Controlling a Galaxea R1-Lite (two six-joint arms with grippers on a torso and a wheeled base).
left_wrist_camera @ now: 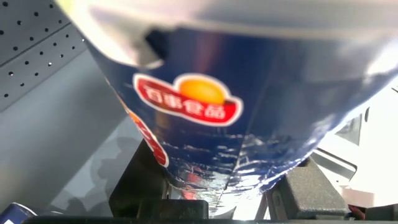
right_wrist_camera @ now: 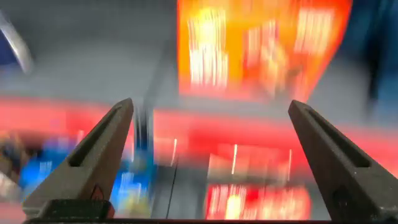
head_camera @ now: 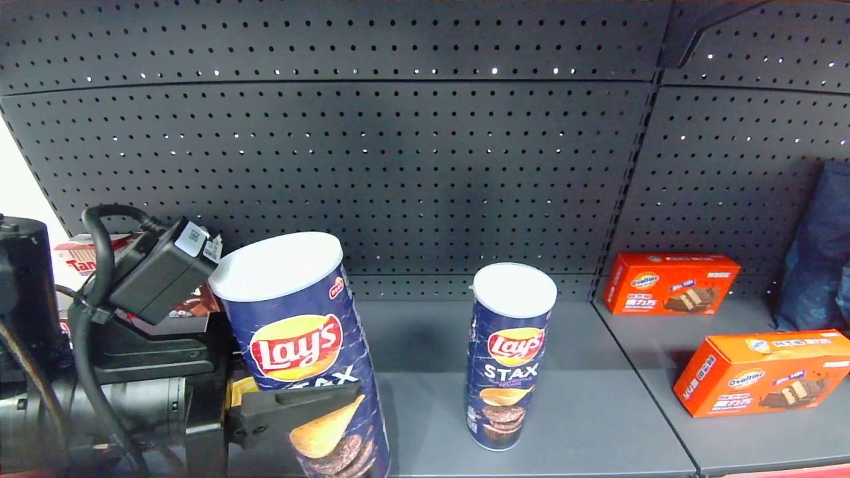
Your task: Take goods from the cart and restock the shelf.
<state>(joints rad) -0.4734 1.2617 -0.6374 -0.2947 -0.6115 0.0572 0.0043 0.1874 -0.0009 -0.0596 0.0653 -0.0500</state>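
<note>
Our left gripper [head_camera: 302, 406] clamps the chips can [head_camera: 292, 312] low on its body, leaning slightly, over the shelf [head_camera: 597, 411] left of the standing can [head_camera: 510, 352]; we should square it upright, lower until seated, then release; our right gripper [right_wrist_camera: 211, 162] gapes wide, empty.

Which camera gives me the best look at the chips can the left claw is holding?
The head view: the held can shows nearly whole, tilted, the left claw across its lower part. The left wrist view gives a close patch of its side. The right wrist view faces a blurred orange box.
</note>
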